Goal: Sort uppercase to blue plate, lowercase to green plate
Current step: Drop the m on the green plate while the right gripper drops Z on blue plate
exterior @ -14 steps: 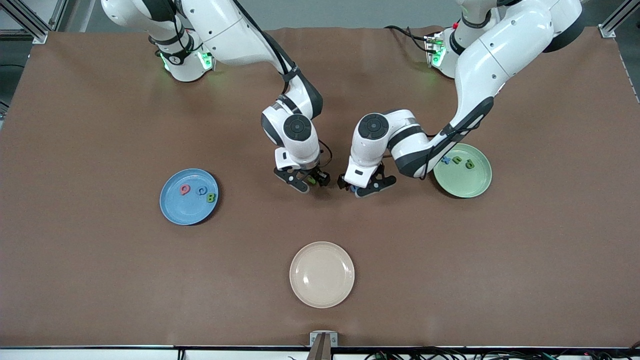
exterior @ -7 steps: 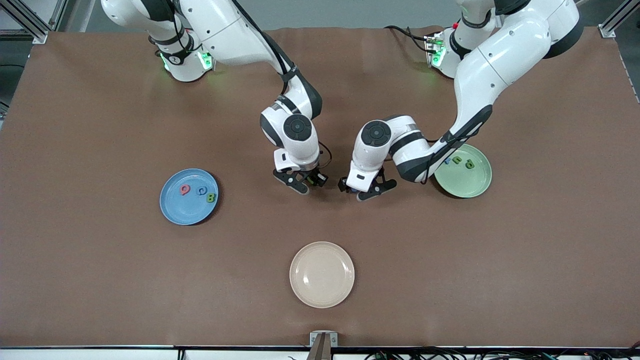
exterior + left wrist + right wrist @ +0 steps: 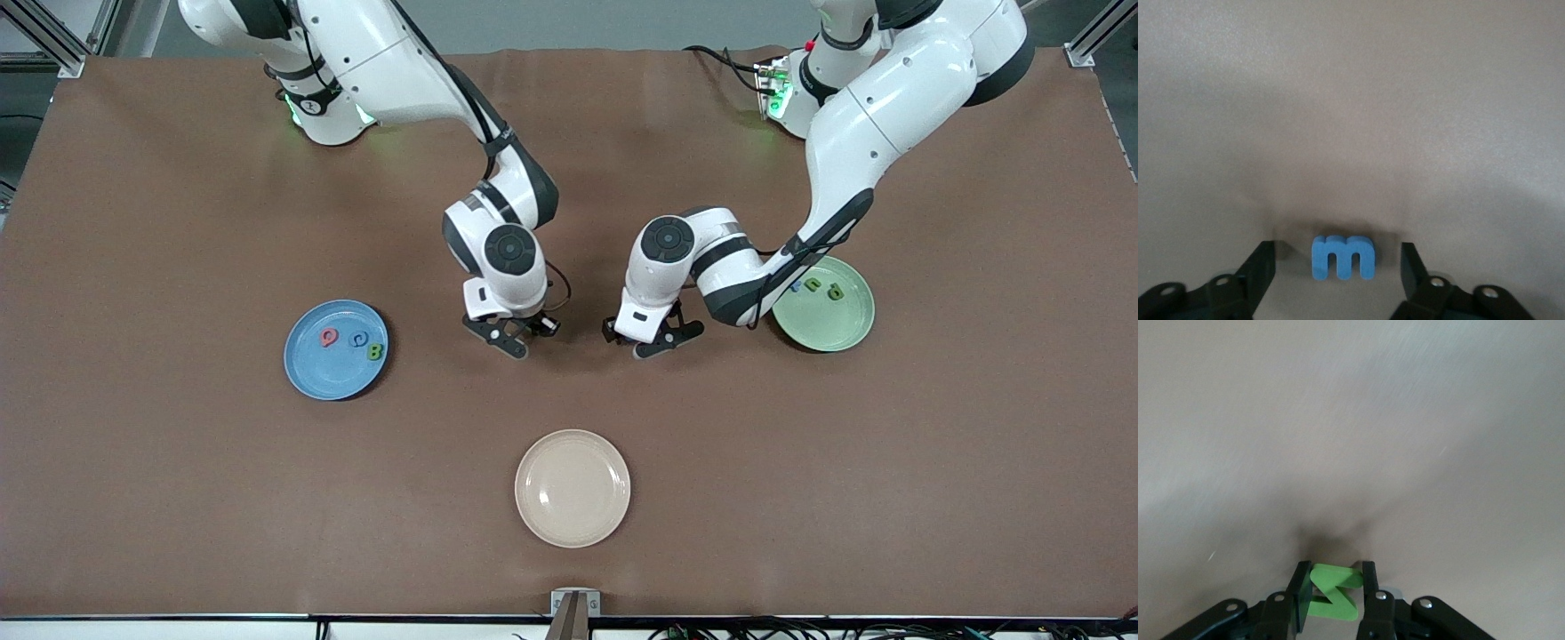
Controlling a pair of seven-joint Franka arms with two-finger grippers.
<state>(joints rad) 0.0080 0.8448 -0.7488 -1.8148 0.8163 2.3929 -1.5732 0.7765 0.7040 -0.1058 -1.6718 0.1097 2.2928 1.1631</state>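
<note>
A green N (image 3: 1332, 590) is pinched between the fingers of my right gripper (image 3: 1331, 590), which is shut on it. That gripper (image 3: 516, 338) hangs just over the brown table, between the blue plate (image 3: 320, 375) and my left gripper (image 3: 649, 340). The blue plate holds a red Q (image 3: 329, 337), a blue G (image 3: 359, 340) and a green B (image 3: 376, 352). My left gripper (image 3: 1338, 270) is low at the table and open, its fingers on either side of a blue m (image 3: 1343, 257) with a gap on both sides. The green plate (image 3: 827, 327) holds a blue x (image 3: 796, 285), a green u (image 3: 813, 284) and a green p (image 3: 836, 292).
An empty cream plate (image 3: 573, 488) sits nearer to the front camera than both grippers. The left arm's forearm reaches over the edge of the green plate. Brown table cover (image 3: 178, 489) lies all around the plates.
My right gripper closed on the green N and shifted toward the blue plate. My left gripper stayed at the blue m and its fingers drew in a little.
</note>
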